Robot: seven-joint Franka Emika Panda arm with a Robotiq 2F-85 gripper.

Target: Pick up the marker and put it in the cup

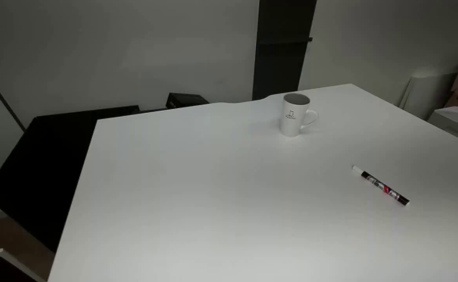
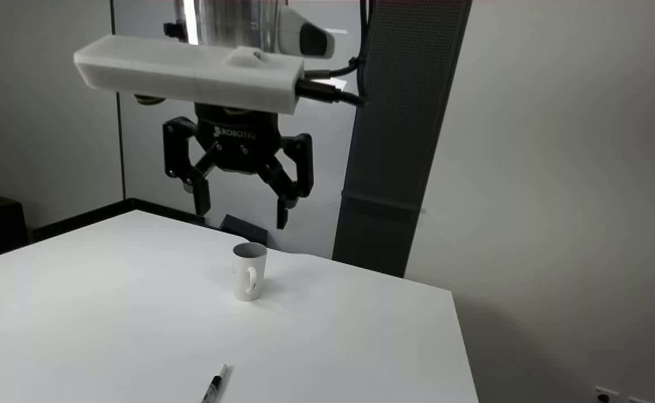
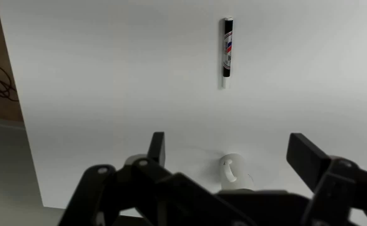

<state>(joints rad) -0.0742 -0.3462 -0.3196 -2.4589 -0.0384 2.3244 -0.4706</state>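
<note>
In an exterior view the marker [image 1: 381, 186] lies flat on the white table [image 1: 193, 196], toward the right of the frame and aslant, its longer white end up and to the left. It is slim, with a pale barrel, a black band toward each end, and a red patch with some blue beside it. The wrist view shows it from above, at the upper middle of the frame and almost vertical; there the red and blue mark and the thin stripes next to the bands come out most clearly, while the white end, pointing down, nearly melts into the table. The lettering on the barrel is too small to read.

The cup [image 1: 291, 117] is white with a grey inside, upright and well apart from the marker, above and to its left in that exterior view. The small dark drawing on its side is hard to make out.

In an exterior view the gripper [image 2: 242, 220] hangs left of centre, above the cup in the frame, its two fingers [image 2: 202, 198] spread wide. There the bottom edge cuts off the marker, and the arm [image 2: 232, 25] runs out at the top. In the wrist view the gripper's blurred black parts cover some of the cup at the bottom of the frame, leaving its handle in sight.
</note>
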